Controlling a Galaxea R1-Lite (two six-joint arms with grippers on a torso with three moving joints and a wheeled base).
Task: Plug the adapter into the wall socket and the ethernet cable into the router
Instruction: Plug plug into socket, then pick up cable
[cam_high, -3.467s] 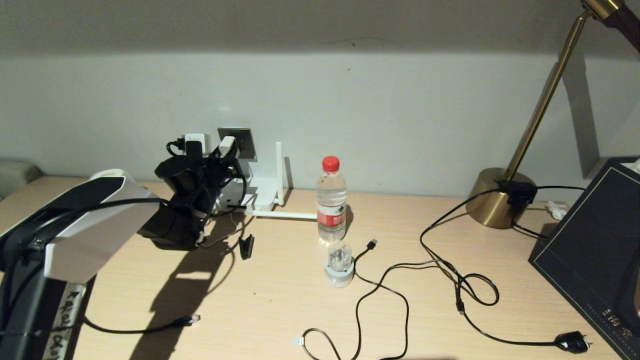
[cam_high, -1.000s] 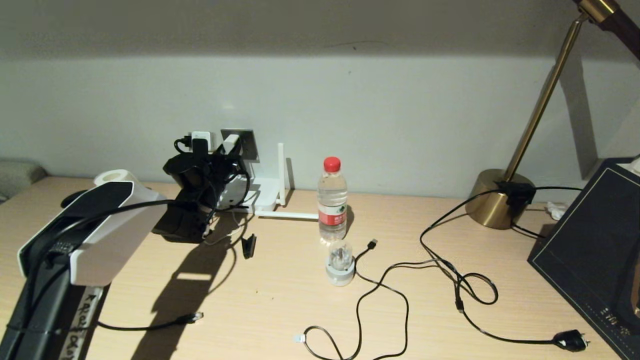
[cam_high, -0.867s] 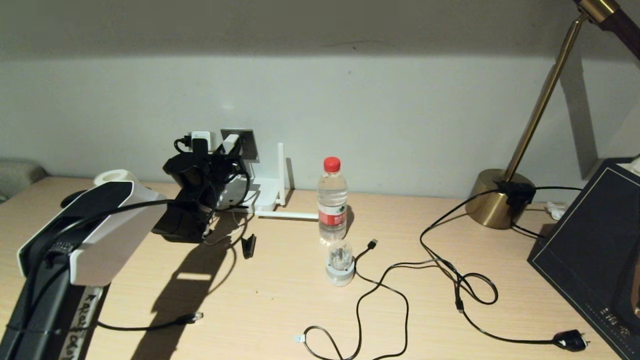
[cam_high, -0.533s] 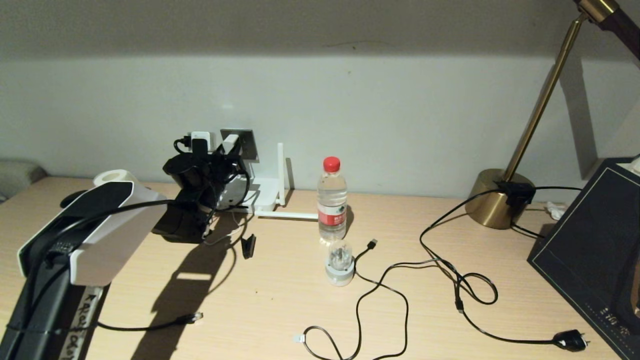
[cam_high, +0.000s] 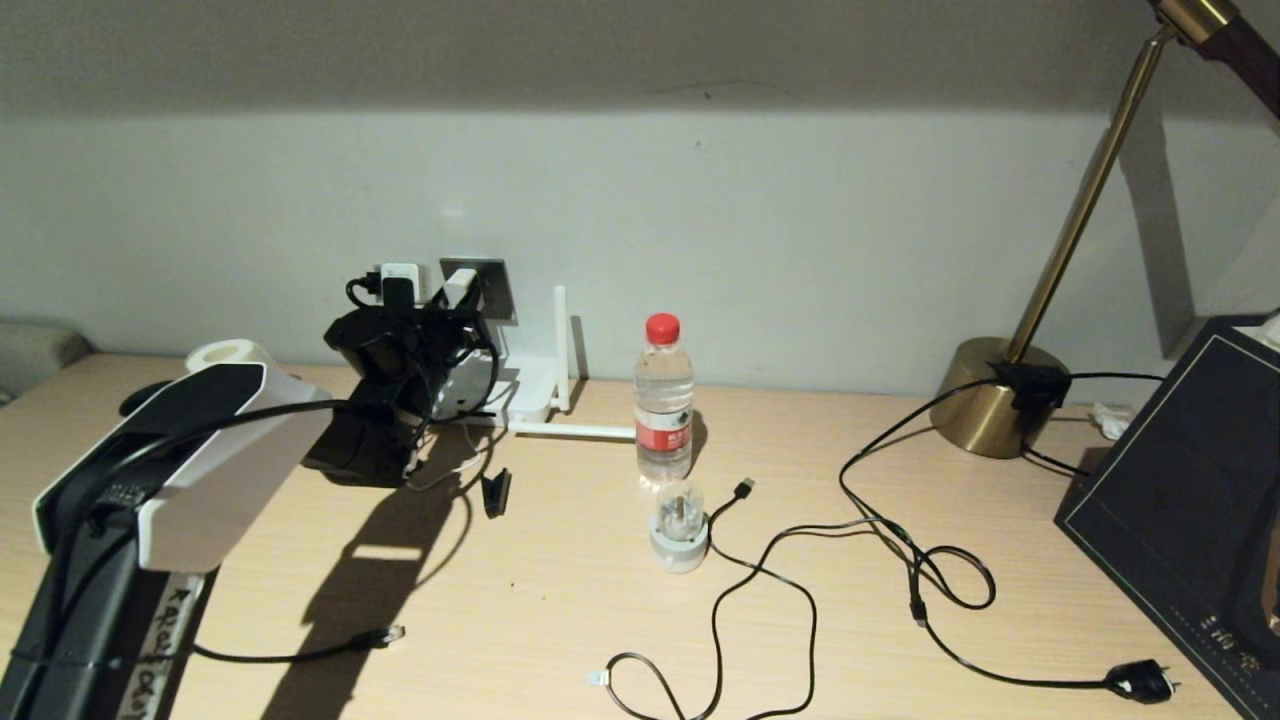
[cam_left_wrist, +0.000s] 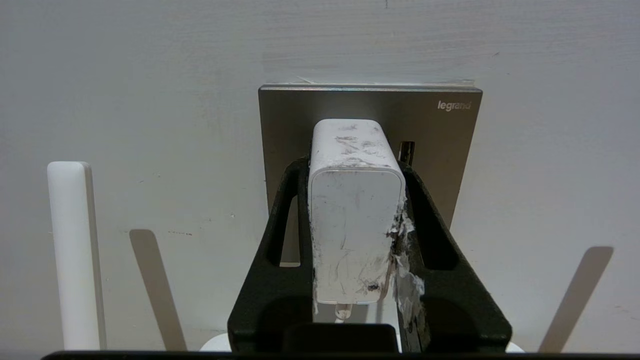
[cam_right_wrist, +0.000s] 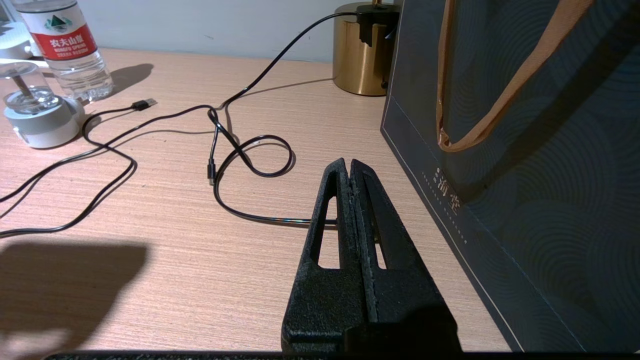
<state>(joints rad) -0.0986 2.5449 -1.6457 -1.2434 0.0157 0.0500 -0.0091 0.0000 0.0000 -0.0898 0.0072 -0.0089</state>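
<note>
My left gripper (cam_left_wrist: 355, 167) is shut on the adapter (cam_left_wrist: 356, 210), a scuffed white box held between both black fingers. The adapter's far end is against the grey wall socket (cam_left_wrist: 440, 125); its pins are hidden. In the head view the left gripper (cam_high: 440, 300) is at the wall socket (cam_high: 495, 285), just above the white router (cam_high: 530, 392) with its stick antenna (cam_high: 560, 340). The black ethernet cable (cam_high: 290, 658) lies on the desk at the front left, its clear plug (cam_high: 390, 634) free. My right gripper (cam_right_wrist: 348, 165) hangs shut and empty over the desk on the right.
A water bottle (cam_high: 662, 400) and a clear-domed white gadget (cam_high: 680, 528) stand mid-desk. Thin black cables (cam_high: 800, 540) loop across the right half, ending in a mains plug (cam_high: 1140, 682). A brass lamp base (cam_high: 995, 400) and a dark paper bag (cam_right_wrist: 525, 150) stand at the right.
Since 3.5 s ago my left arm has pushed forward toward the wall with the adapter, bringing it to the socket plate. Over the last second it has barely moved.
</note>
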